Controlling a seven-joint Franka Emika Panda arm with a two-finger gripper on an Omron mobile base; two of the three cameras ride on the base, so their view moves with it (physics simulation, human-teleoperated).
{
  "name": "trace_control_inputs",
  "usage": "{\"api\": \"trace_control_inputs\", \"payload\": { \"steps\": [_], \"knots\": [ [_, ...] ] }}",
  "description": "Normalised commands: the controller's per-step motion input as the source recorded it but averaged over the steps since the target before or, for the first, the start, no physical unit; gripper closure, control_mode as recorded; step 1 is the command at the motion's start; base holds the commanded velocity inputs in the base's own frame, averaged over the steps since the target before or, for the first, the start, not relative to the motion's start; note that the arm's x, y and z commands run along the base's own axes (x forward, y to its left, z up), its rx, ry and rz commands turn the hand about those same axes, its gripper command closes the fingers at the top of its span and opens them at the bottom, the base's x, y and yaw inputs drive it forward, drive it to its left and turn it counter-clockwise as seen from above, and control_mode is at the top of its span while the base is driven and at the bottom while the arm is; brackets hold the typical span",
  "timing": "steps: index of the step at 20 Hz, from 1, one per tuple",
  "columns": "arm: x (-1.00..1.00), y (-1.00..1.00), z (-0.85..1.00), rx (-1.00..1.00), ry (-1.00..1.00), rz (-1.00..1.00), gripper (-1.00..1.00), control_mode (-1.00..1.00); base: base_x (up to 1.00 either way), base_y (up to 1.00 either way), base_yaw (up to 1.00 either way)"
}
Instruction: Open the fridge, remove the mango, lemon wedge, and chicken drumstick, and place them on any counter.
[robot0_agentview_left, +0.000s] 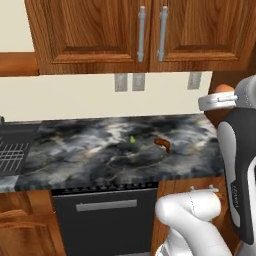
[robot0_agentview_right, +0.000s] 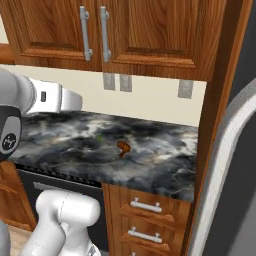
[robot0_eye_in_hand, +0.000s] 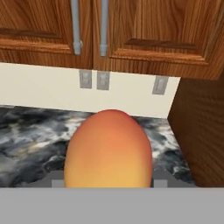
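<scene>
I am steering the arm from afar, and through the camera on the hand I see the mango (robot0_eye_in_hand: 108, 148), a smooth orange-yellow oval, sitting right in front of the lens between the fingers. It blocks the fingertips from sight, so I cannot see how wide they stand, but its place there suggests to me that the hand (robot0_eye_in_hand: 108, 186) is closed on it and carrying it.

Ahead of the hand and below it lies the kitchen counter, a black marbled stone top with pale veins. Beyond it, a cream wall carries three grey outlet plates (robot0_eye_in_hand: 102, 80), and wooden upper cabinets (robot0_eye_in_hand: 166, 30) with grey bar handles hang above.

From the left base camera, two small foods already rest out on the counter, in front of the hand: the lemon wedge (robot0_agentview_left: 132, 139), a tiny yellow-green speck, and just beside it the chicken drumstick (robot0_agentview_left: 163, 144), dark reddish-brown and curved. They lie near each other but apart.

To the hand's right, the grey edge of the fridge (robot0_agentview_right: 235, 150) shows past a wooden panel.

I judge the mango is the last item, held high so it can be lowered onto bare stone near the other two.
</scene>
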Motion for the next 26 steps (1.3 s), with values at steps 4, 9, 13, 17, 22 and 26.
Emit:
{"api": "trace_control_inputs", "payload": {
  "steps": [4, 9, 13, 17, 22, 26],
  "knots": [
    [0.00, 0.00, 0.00, 0.00, 0.00, 0.00, 1.00, 1.00, 0.48, 0.17, 0.07],
    [0.00, 0.00, 0.00, 0.00, 0.00, 0.00, 1.00, 1.00, 0.38, 0.13, 0.07],
    [0.00, 0.00, 0.00, 0.00, 0.00, 0.00, 1.00, 1.00, 0.34, 0.07, 0.04],
    [0.00, 0.00, 0.00, 0.00, 0.00, 0.00, 1.00, 1.00, 0.42, 0.07, 0.02],
    [0.00, 0.00, 0.00, 0.00, 0.00, 0.00, 1.00, 1.00, 0.36, 0.00, 0.02],
    [0.00, 0.00, 0.00, 0.00, 0.00, 0.00, 1.00, 1.00, 0.52, 0.03, 0.02]
  ]
}}
